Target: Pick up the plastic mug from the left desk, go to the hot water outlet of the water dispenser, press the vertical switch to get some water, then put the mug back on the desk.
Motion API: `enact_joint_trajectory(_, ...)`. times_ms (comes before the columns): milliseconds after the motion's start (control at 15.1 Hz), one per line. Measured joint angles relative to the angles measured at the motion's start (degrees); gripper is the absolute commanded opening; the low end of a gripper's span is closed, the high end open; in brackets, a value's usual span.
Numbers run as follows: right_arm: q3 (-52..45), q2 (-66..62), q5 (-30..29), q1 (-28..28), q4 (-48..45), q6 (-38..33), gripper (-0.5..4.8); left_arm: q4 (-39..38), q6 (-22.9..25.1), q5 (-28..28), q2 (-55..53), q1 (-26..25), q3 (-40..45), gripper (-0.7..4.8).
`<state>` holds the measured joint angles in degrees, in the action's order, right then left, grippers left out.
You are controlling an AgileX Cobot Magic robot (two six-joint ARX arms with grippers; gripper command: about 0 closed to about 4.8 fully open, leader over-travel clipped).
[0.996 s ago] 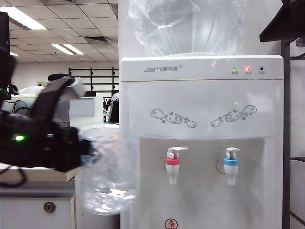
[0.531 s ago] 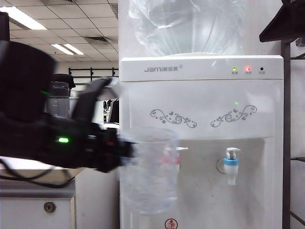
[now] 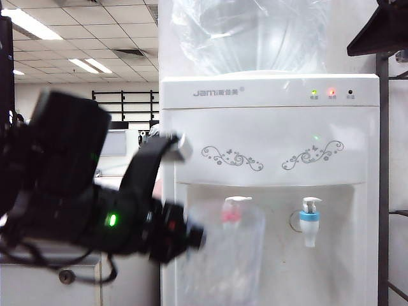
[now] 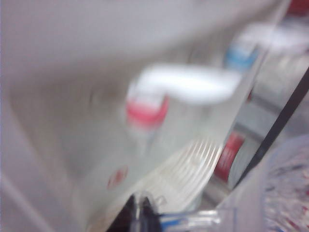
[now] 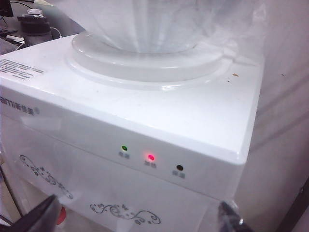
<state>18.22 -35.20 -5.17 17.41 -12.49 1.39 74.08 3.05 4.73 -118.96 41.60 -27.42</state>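
The clear plastic mug (image 3: 229, 258) hangs in front of the water dispenser (image 3: 268, 127), blurred by motion. My left gripper (image 3: 196, 237) is shut on its thin handle from the left. The hot water outlet (image 3: 231, 215), with its pink-red collar, shows through the mug's wall. Its vertical switch (image 3: 237, 200) is at rim height. The left wrist view shows the outlet (image 4: 146, 108), the switch (image 4: 188, 84), the gripper (image 4: 140, 217) and the mug's wall (image 4: 285, 193). My right gripper (image 5: 137, 223) stands open, nothing in it, high beside the dispenser's top (image 5: 159, 101). The left desk (image 3: 38, 252) is low at the left.
The blue-collared tap (image 3: 309, 220) is to the right of the hot one. A large clear bottle (image 3: 252, 32) sits on the dispenser. A dark frame (image 3: 382, 159) runs down the right edge. The desk front has a round keyhole (image 3: 65, 276).
My left arm has swung to the right with the mug, from beside the dispenser to in front of the hot tap, and the mug has sunk a little. The right gripper has kept still.
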Motion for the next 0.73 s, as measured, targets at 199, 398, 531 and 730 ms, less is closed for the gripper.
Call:
enact_joint_trajectory(199, 0.0, 0.0, 0.0, 0.0, 0.0, 0.0, 4.27, -0.2, 0.0, 0.0, -2.7, 0.0, 0.0, -0.05)
enact_joint_trajectory(398, 0.0, 0.0, 0.0, 0.0, 0.0, 0.0, 4.27, 0.1, 0.2, 0.0, -5.7, 0.0, -0.8, -0.05)
enact_joint_trajectory(531, 0.0, 0.0, 0.0, 0.0, 0.0, 0.0, 4.27, 0.3, 0.3, 0.0, -7.5, 0.0, -1.9, -0.05)
enact_joint_trajectory(730, 0.0, 0.0, 0.0, 0.0, 0.0, 0.0, 4.27, -0.1, 0.2, 0.0, -9.9, 0.0, -4.7, -0.05)
